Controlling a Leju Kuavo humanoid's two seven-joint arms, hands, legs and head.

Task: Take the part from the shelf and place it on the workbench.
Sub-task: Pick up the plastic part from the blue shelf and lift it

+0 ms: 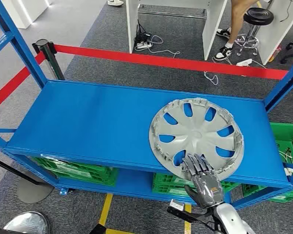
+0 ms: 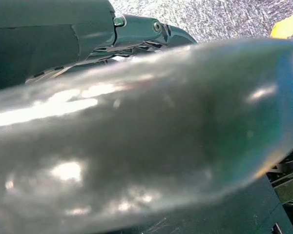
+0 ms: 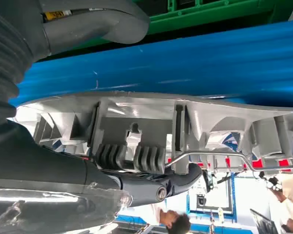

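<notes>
One round grey plastic wheel cover [image 1: 197,135], slotted with teardrop openings and ribbed with clips along its rim, lies flat near the front right corner of the smooth blue metal shelf [image 1: 90,124]. Right hand [image 1: 203,179] is open at the cover's front rim, dark fingers [image 3: 149,158] extended over the edge, thumb held clear of it; left hand [image 2: 137,29] is too blurred to judge

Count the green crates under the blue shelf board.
3 at least: one green crate under the left end, one under the hubcap, one at the right end. More may be hidden.
</notes>
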